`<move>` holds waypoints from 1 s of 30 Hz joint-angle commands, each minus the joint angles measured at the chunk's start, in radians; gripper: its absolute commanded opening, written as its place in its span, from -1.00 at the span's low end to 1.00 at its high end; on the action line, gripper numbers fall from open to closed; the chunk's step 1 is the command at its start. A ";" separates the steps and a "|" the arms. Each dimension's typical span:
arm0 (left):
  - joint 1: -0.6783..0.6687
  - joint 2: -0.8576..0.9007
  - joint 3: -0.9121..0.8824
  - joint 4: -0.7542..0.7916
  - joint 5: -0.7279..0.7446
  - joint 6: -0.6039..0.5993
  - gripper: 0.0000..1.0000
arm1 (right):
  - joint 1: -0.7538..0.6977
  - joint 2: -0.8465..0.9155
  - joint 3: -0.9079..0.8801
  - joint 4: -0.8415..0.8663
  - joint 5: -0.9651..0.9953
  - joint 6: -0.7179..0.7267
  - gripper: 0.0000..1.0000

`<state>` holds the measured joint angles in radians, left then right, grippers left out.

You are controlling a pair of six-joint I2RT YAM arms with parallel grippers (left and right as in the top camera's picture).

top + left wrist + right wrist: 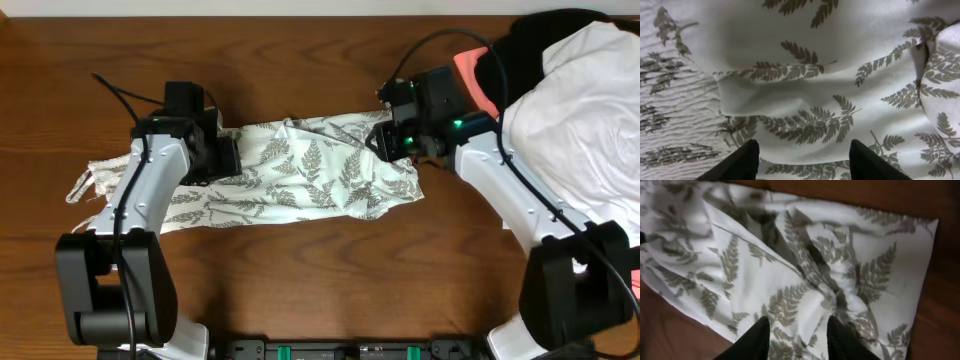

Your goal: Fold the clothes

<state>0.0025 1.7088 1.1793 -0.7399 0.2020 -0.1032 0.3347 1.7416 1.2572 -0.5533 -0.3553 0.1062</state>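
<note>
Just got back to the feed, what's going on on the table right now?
Both arms are at the white fern-printed fabric garment, which lies rumpled across the brown wooden table, not yet folded. The left hand is open over its left part. The right hand is open above the cloth near the right end.

Overhead: even, moderate light from above; table (pixel 300 280) matte; soft shadows under both arms; white garment (pixel 590 110), upper right, nearly blown out.
Left wrist: crisp; broad soft shadow across upper centre; left claw (pixel 800 162) a dark silhouette.
Right wrist: dimmer, slightly soft; clothes (pixel 790 280) creases deeply shadowed.
</note>
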 commanded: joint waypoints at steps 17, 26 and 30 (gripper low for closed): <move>0.132 0.012 0.001 -0.082 -0.038 -0.022 0.74 | -0.003 0.314 0.005 -0.150 0.259 0.013 -0.29; 0.241 0.012 0.001 -0.081 -0.038 -0.021 0.78 | -0.003 0.319 0.005 -0.339 0.340 0.066 -0.26; 0.279 0.012 0.001 -0.048 -0.043 -0.021 0.79 | -0.003 0.319 0.005 -0.346 0.340 0.065 -0.25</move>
<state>0.2573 1.7092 1.1793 -0.8009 0.1757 -0.1154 0.3351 1.9915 1.3136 -0.8806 -0.0811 0.1513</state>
